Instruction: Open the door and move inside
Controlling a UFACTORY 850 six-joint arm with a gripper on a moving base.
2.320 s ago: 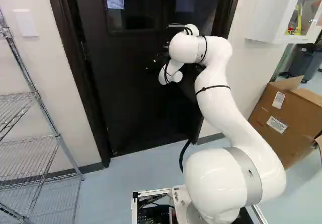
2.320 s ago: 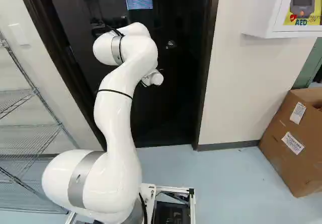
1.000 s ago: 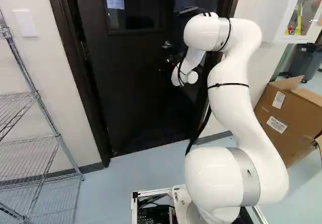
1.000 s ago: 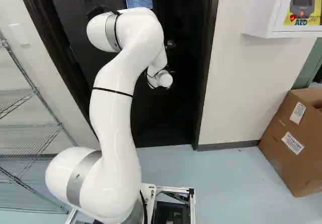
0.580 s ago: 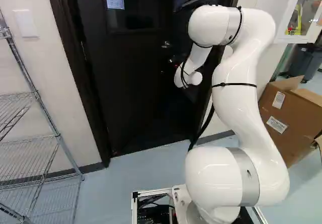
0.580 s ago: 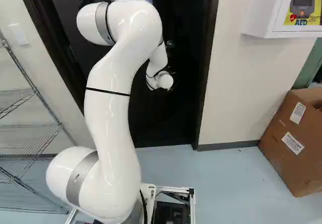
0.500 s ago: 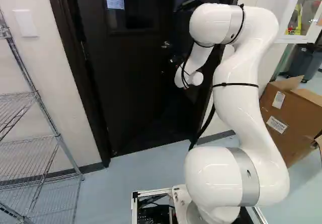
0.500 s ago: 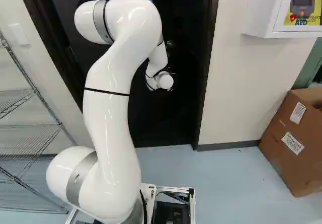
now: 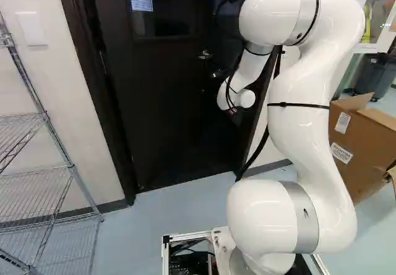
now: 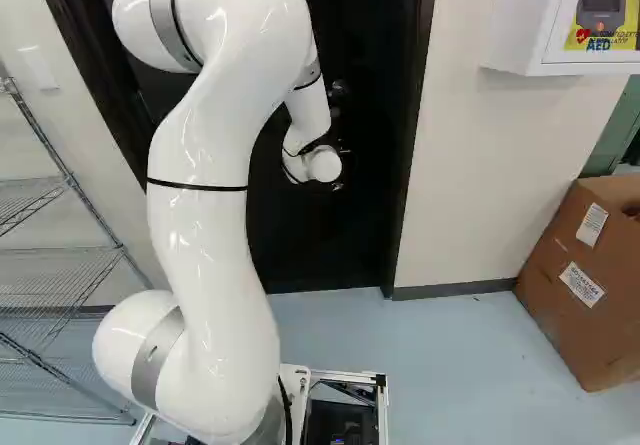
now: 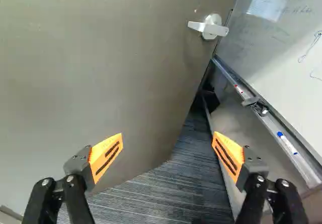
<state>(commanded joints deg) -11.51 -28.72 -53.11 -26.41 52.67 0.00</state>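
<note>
The dark door point(image 9: 167, 102) with a window stands ahead of the arm, and its silver handle point(image 9: 205, 54) shows left of the wrist in the left base view. Just beyond the wrist, my gripper point(image 9: 218, 74) is mostly lost against the dark background. In the wrist view my gripper point(image 11: 168, 141) is open, its orange pads wide apart and nothing held. A grey door face point(image 11: 95, 68) lies ahead of it, carrying a silver lever point(image 11: 209, 27) well ahead of the fingertips and touched by neither. Past that door's edge, dark carpet point(image 11: 186, 189) is visible through a gap.
Beyond the door edge are a whiteboard point(image 11: 282, 38) and its marker tray point(image 11: 271, 123). Dark frame posts point(image 10: 410, 145) flank the doorway. A wire shelf point(image 9: 37, 176) stands left, a cardboard box point(image 10: 585, 285) right, and a white wall cabinet point(image 10: 515, 25) hangs above the box.
The arm's elbow has risen and swung back toward the base cameras. The wrist has shifted right in both base views, uncovering the handle in the left one. Base and door show no movement.
</note>
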